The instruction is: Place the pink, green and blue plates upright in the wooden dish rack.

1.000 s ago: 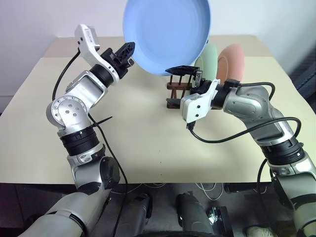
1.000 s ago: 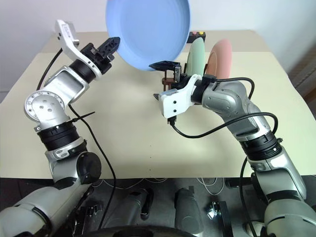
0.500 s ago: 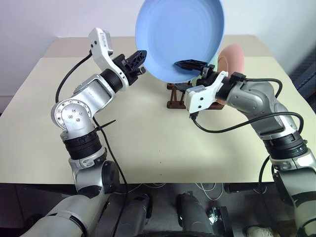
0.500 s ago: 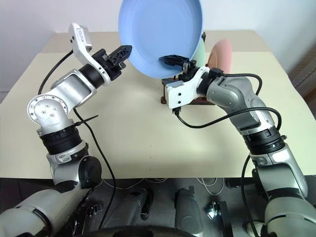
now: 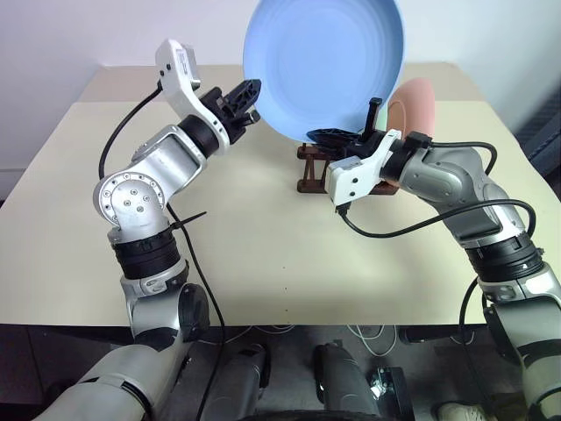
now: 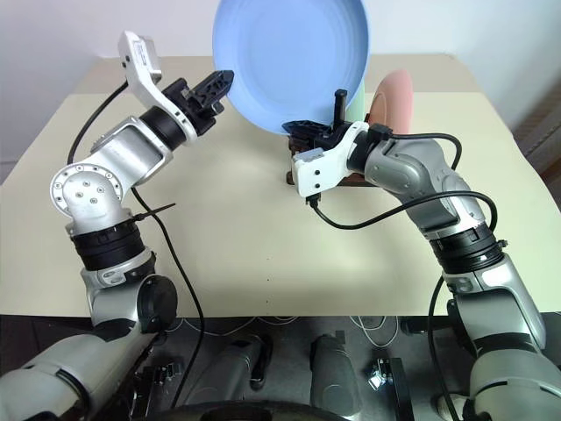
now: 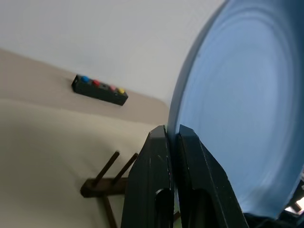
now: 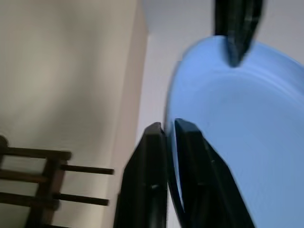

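The blue plate (image 5: 323, 61) is held up in the air, tilted, above the wooden dish rack (image 5: 309, 168). My left gripper (image 5: 251, 91) is shut on its left rim, with the edge pinched between the fingers (image 7: 159, 156). My right gripper (image 5: 340, 135) is shut on its lower rim, and the rim sits between its two fingers (image 8: 153, 142). The pink plate (image 5: 421, 98) stands upright in the rack behind my right arm. A thin sliver of the green plate (image 6: 359, 95) peeks out beside it, mostly hidden by the blue plate.
The rack's front pegs (image 8: 71, 168) stand bare below the blue plate. A small black box with coloured buttons (image 7: 99, 89) lies at the far side of the beige table (image 5: 263, 254). Cables trail from both wrists over the table.
My right gripper moved from in front of the rack to the blue plate's lower rim and closed on it. The plate swung slightly to the right in the left gripper.
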### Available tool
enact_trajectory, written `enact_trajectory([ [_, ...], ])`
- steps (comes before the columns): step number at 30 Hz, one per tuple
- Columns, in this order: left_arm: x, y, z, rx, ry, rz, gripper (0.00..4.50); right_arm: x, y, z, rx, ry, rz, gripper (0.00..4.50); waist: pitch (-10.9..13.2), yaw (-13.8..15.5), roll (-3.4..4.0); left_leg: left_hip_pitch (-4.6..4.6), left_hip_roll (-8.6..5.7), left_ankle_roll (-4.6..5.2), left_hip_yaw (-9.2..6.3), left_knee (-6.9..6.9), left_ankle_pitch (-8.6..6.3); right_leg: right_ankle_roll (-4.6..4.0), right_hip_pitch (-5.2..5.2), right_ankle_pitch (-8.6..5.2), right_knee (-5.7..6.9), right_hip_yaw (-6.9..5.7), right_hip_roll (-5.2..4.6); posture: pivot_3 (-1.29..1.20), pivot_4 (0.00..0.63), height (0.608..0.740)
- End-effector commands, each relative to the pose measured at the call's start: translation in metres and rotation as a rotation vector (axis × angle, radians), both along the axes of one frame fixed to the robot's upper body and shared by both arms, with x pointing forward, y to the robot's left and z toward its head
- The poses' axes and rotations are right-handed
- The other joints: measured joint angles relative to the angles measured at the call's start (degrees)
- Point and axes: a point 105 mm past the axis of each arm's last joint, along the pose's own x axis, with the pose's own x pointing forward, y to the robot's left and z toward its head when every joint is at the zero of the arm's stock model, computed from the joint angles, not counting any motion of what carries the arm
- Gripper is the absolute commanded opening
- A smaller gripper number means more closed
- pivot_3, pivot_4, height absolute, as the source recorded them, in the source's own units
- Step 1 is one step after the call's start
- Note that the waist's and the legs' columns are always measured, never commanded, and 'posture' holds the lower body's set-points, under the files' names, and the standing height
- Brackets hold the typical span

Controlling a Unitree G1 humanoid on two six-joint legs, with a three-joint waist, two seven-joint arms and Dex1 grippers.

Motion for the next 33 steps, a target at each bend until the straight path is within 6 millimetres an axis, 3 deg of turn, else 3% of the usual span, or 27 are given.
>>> enact_trajectory([
  [1, -0.002, 0.008, 0.01, -0.019, -0.038, 0.029, 0.0, -0.005, -0.003, 0.024, 0.048, -0.079, 0.004, 0.39, 0.0, -0.04, 0.0, 0.0, 0.0, 0.0, 0.0, 0.0, 0.0, 0.0, -0.01, 0.0, 0.0, 0.0, 0.0, 0.0, 0.15, 0.74],
  [3, -0.002, 0.007, 0.01, -0.02, -0.038, 0.026, 0.0, -0.005, -0.004, 0.022, 0.049, -0.065, 0.006, 0.18, 0.0, -0.04, 0.0, 0.0, 0.0, 0.0, 0.0, -0.01, 0.0, 0.0, -0.01, 0.0, 0.0, 0.0, 0.0, 0.0, 0.15, 0.74],
  [15, -0.006, -0.006, -0.001, -0.019, 0.017, -0.041, 0.0, -0.005, -0.007, 0.022, 0.045, -0.07, 0.001, 0.18, 0.0, -0.01, 0.0, 0.0, 0.0, 0.0, 0.0, 0.0, 0.0, 0.0, 0.0, 0.0, 0.0, 0.0, 0.0, 0.0, 0.15, 0.74],
  [18, -0.008, -0.01, 0.0, -0.056, 0.026, -0.067, 0.9, -0.005, -0.007, 0.022, 0.048, -0.07, -0.004, 0.0, 0.0, 0.05, 0.0, 0.0, 0.0, 0.0, 0.0, 0.0, 0.0, 0.0, 0.0, 0.0, 0.0, 0.0, 0.0, 0.0, 0.15, 0.74],
  [25, -0.006, 0.005, 0.011, -0.089, -0.022, -0.06, 4.33, -0.005, -0.01, 0.029, 0.073, -0.092, -0.006, 0.0, 0.0, -0.11, 0.0, 0.02, 0.01, -0.01, 0.01, -0.01, 0.01, -0.01, 0.0, 0.0, 0.01, 0.01, 0.01, 0.0, 0.15, 0.74],
  [27, -0.008, 0.014, 0.018, -0.107, -0.06, -0.076, 4.42, -0.005, -0.012, 0.035, 0.088, -0.111, -0.01, 0.0, 0.0, -0.09, 0.0, 0.02, 0.01, -0.01, 0.0, -0.01, 0.01, -0.01, 0.0, 0.0, 0.01, 0.01, 0.01, 0.0, 0.15, 0.74],
  [33, -0.016, 0.045, 0.03, 0.111, -0.256, -0.065, 4.42, -0.022, -0.021, 0.109, 0.603, -0.054, 0.115, 0.0, 0.0, -0.33, 0.01, 0.05, 0.06, -0.05, 0.04, -0.09, 0.03, -0.08, -0.03, 0.04, 0.0, 0.05, 0.05, 0.0, 0.15, 0.74],
])
